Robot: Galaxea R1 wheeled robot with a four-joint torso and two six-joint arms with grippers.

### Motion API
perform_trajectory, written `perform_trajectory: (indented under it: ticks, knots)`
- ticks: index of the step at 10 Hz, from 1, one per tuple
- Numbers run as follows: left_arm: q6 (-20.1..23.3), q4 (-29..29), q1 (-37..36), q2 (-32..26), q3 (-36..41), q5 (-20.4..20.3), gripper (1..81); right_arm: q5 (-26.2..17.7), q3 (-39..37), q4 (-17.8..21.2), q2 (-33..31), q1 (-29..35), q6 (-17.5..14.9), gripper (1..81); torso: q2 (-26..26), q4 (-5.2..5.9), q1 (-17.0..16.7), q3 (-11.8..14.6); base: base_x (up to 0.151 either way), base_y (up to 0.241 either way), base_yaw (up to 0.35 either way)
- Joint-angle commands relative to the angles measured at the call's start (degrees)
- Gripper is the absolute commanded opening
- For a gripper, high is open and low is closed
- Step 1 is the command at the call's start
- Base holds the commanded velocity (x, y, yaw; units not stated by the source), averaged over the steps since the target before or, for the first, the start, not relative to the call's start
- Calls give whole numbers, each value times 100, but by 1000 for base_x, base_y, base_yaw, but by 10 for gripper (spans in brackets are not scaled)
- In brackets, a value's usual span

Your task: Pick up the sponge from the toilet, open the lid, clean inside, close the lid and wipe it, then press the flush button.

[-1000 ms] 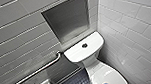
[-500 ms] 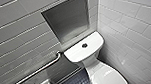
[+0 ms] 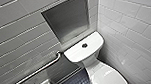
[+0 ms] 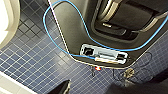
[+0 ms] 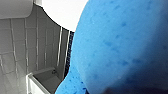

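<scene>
The white toilet (image 3: 90, 58) stands in the corner, its tank top carrying a dark round flush button (image 3: 84, 45). The glossy oval lid (image 3: 109, 79) lies down over the bowl at the lower right of the head view. The bright blue sponge (image 5: 120, 47) looms very close in the right wrist view, with my right gripper shut on it beside the toilet's white curved body (image 5: 62, 12). My left gripper (image 4: 92, 88) hangs open over the blue floor tiles, nothing between its dark fingers.
A metal grab bar (image 3: 40, 68) runs along the grey tiled wall left of the tank. A steel recess (image 3: 67, 19) sits in the wall above it. Dark blue mosaic floor (image 3: 74, 82) lies beside the bowl. My base with a blue cable (image 4: 75, 30) is near the left arm.
</scene>
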Motion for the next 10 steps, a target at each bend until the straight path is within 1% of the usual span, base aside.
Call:
perform_trajectory:
  ticks: [1, 2, 3, 5, 6, 7, 8, 9, 10]
  knots:
    - [-1, -59, 163, -130, -36, 500, 811, -940, -1372, -640, -56, 254, 861, 10, 0, 0, 0, 0, 0, 0, 0]
    - [-1, -59, 171, -130, -36, 500, 811, -1511, -1793, -675, 5, 394, 1107, 10, 0, 0, 0, 0, 0, 0, 0]
    - [-1, -59, 172, -138, -36, 509, 811, -1712, -2117, -702, 84, 535, 1247, 10, 0, 0, 0, 0, 0, 0, 0]
    - [-1, -59, 172, -130, -36, 500, 811, -2230, -2435, -684, 155, 851, 1256, 10, 0, 0, 0, 0, 0, 0, 0]
    - [-1, -59, 172, -130, -36, 500, 811, -2459, -2426, -667, 138, 1027, 1256, 10, 0, 0, 0, 0, 0, 0, 0]
    - [-1, -59, 172, -130, -36, 500, 811, -2548, -2339, -649, 93, 1045, 1265, 10, 0, 0, 0, 0, 0, 0, 0]
    - [-1, -59, 163, -130, -36, 500, 811, -2470, -2052, -719, -37, 932, 1247, 10, 0, 0, 0, 0, 0, 0, 0]
    - [-1, -59, 172, -130, -36, 492, 811, -2109, -1644, -825, -223, 730, 1239, 10, 0, 0, 0, 0, 0, 0, 0]
    - [-1, -59, 172, -112, -36, 492, 811, -1426, -1129, -1148, -450, 519, 1256, 10, 0, 0, 0, 0, 0, 0, 0]
